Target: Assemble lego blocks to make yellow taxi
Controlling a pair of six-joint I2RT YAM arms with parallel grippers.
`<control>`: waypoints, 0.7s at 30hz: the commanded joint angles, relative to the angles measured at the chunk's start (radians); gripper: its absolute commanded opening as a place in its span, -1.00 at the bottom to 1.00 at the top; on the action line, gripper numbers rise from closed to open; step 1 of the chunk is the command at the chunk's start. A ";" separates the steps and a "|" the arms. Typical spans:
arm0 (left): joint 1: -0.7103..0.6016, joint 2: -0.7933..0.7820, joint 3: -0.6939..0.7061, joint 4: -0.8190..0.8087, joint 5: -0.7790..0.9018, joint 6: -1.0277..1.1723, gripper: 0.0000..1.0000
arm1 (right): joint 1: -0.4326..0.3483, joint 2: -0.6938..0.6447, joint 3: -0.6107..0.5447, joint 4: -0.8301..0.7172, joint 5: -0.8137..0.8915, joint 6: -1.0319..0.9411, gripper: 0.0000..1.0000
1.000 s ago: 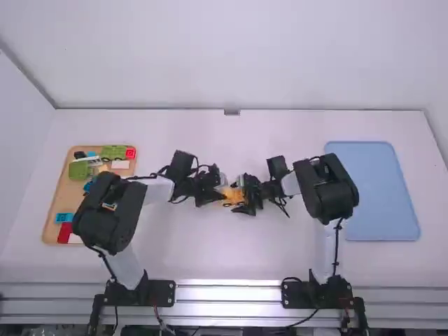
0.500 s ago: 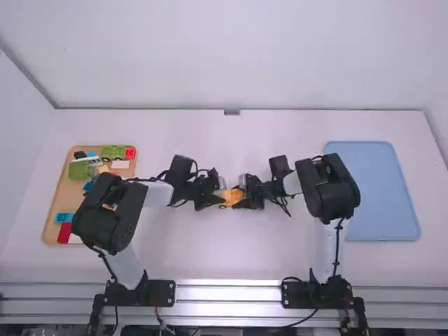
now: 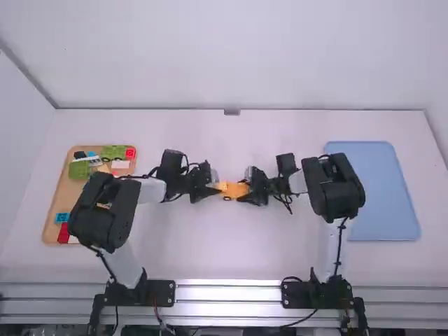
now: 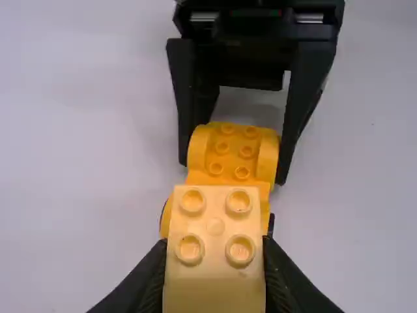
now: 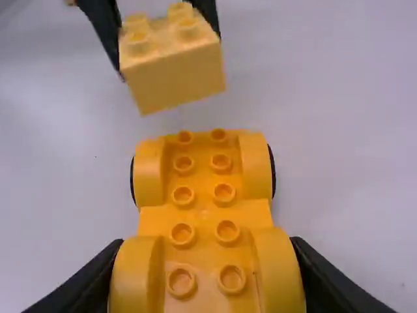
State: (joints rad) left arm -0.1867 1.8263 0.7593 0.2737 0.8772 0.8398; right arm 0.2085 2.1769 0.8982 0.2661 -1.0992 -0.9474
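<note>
In the high view, my left gripper (image 3: 213, 187) and my right gripper (image 3: 249, 187) face each other at mid-table, with the orange car base (image 3: 234, 190) between them. My left gripper (image 4: 214, 264) is shut on a pale yellow block (image 4: 215, 222), studs up. That block (image 5: 172, 72) hangs tilted in the right wrist view, apart from the studded base (image 5: 203, 218) and beyond its far end. My right gripper (image 5: 207, 270) is shut on the near end of this base, across its rounded fenders; black wheels show at the far end.
A wooden tray (image 3: 50, 217) at the left holds several green, red, blue and white blocks, partly behind the left arm. A blue tray (image 3: 383, 192) lies at the right, beside the right arm.
The two grippers have drawn slightly apart, left one leftward and right one rightward, and more orange shows between them. Both still hold their pieces.
</note>
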 commanded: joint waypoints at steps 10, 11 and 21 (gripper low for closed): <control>-0.027 0.031 0.051 -0.065 0.047 0.101 -0.96 | 0.015 0.017 0.004 -0.073 0.023 -0.055 -0.31; -0.027 0.031 0.051 -0.067 0.048 0.101 -0.96 | 0.015 0.017 0.003 -0.073 0.023 -0.055 -0.31; -0.043 0.051 0.051 -0.134 0.050 0.171 -0.96 | 0.014 0.017 0.004 -0.121 0.019 -0.128 -0.29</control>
State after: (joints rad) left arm -0.2230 1.8656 0.8013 0.1425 0.8974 0.9863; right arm 0.2207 2.1769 0.9031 0.1562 -1.1240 -1.0767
